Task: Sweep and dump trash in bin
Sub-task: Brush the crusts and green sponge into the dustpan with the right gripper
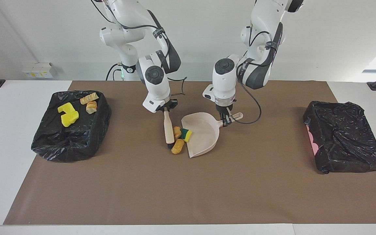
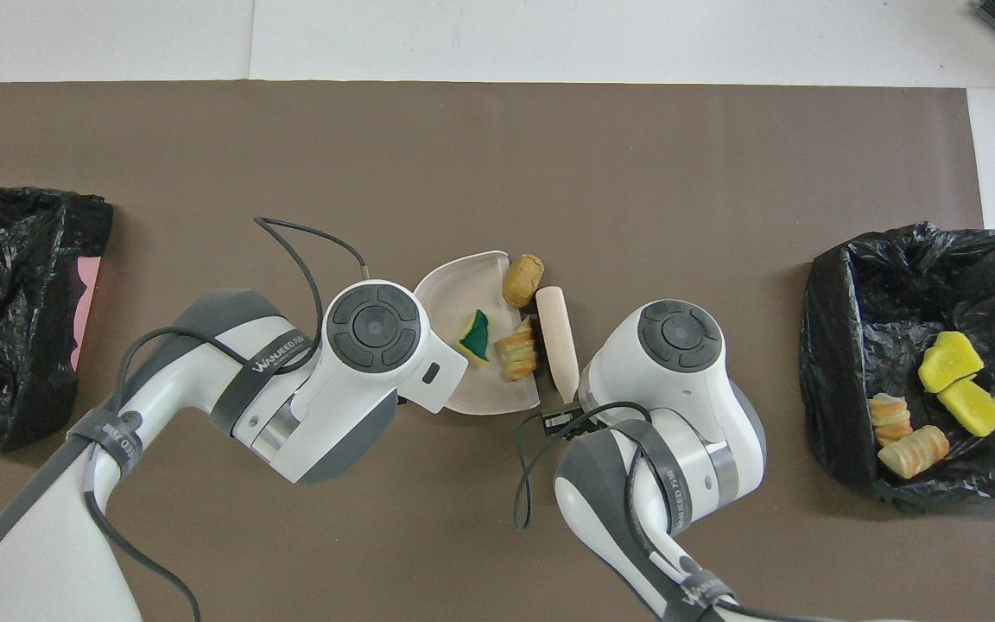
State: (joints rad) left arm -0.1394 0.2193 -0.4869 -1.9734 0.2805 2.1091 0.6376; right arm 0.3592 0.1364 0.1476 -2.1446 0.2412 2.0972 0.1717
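Gripping brush (image 1: pixel 167 128) upright, right pincer (image 1: pixel 165 110), left pincer (image 1: pixel 224 121) clamping dustpan (image 1: pixel 201 137)

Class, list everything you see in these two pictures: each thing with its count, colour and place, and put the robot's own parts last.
Table cover: one, brown, spread over the white table.
Dustpan: one, beige, mid-table, handle held by the left hand.
Brush: one, beige handle, beside the dustpan's open edge, held by the right hand.
Sponge wedge: one, green and yellow, just inside the dustpan's mouth.
Bread-like lumps: two, orange-brown, between brush and dustpan.
Open bin: one, black-lined, at the right arm's end.
Trash in the bin: two yellow sponge bits, two beige-orange lumps.
Covered bin: one, black bag, at the left arm's end.
Left hand: shut on the dustpan handle.
Right hand: shut on the brush handle.
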